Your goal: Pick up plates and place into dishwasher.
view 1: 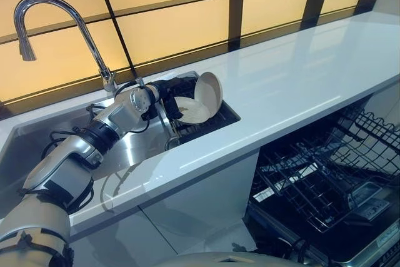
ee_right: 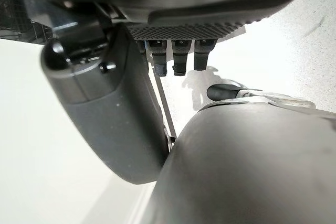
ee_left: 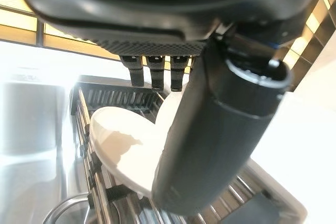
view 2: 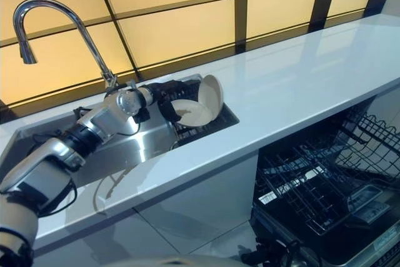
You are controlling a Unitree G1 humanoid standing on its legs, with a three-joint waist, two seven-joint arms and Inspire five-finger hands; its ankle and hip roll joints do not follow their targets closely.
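Two cream plates stand in a dark rack at the sink's right end. One plate (view 1: 210, 89) is nearly upright against the sink's end wall. The other plate (view 1: 190, 112) (ee_left: 123, 148) leans lower in front of it. My left hand (view 1: 167, 95) (ee_left: 157, 3) reaches along the sink to the lower plate's left edge. Its fingers (ee_left: 152, 72) stretch over the plate's far rim and the thumb (ee_left: 220, 140) hangs in front of the plate, open, with no clear grip. My right hand (ee_right: 178, 3) hangs idle over pale floor, fingers relaxed and holding nothing.
The dishwasher (view 1: 325, 176) stands open at lower right, its dark wire racks pulled out below the white counter (view 1: 300, 73). A chrome faucet (view 1: 62, 20) arches over the steel sink (view 1: 128, 148). Amber wall panels run behind the counter.
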